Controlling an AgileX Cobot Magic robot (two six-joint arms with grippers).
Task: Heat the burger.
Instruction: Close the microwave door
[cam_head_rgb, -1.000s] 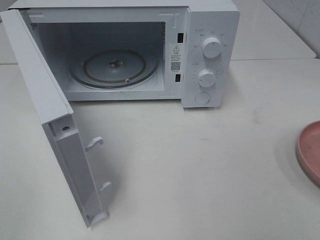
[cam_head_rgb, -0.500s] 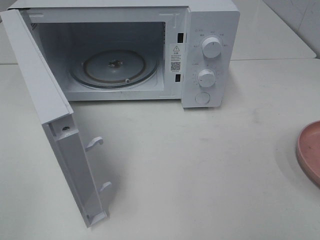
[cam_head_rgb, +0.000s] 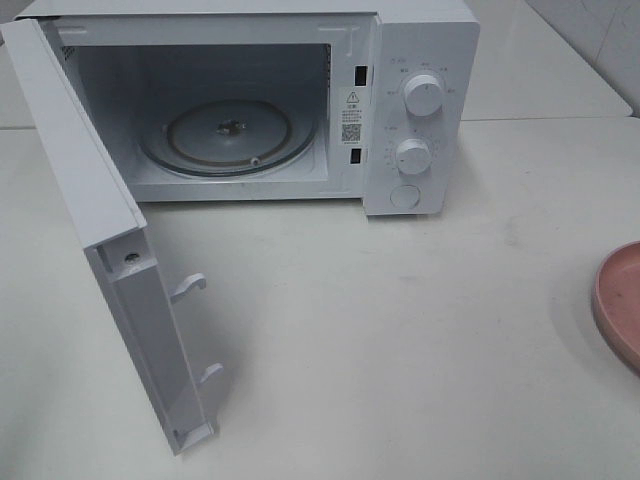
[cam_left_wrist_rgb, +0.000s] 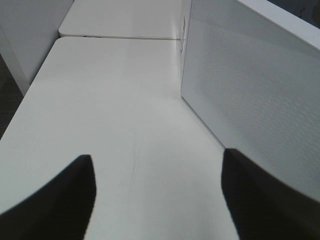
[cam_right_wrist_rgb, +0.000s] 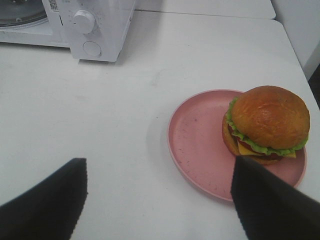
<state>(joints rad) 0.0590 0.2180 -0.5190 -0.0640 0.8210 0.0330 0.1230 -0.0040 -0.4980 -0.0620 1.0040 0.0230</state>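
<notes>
Two grippers, both w/ fingers spread wide, nothing held. Right gripper (cam_right_wrist_rgb: 160, 200) hangs over the table (cam_right_wrist_rgb: 100, 130); burger (cam_right_wrist_rgb: 267, 125) sits on the far side of a pink plate (cam_right_wrist_rgb: 200, 140), apart from both fingers, nearer the one finger (cam_right_wrist_rgb: 270, 205), whose tip overlaps the plate rim in the right wrist view. Left gripper (cam_left_wrist_rgb: 157, 200) is over bare table beside the microwave door (cam_left_wrist_rgb: 250, 100). Microwave (cam_head_rgb: 420, 60) stands at the back w/ door (cam_head_rgb: 110, 250) swung fully open, glass turntable (cam_head_rgb: 230, 135) inside. Only the plate's edge (cam_head_rgb: 618, 300) shows at the right of the high view; burger is out of frame there.
</notes>
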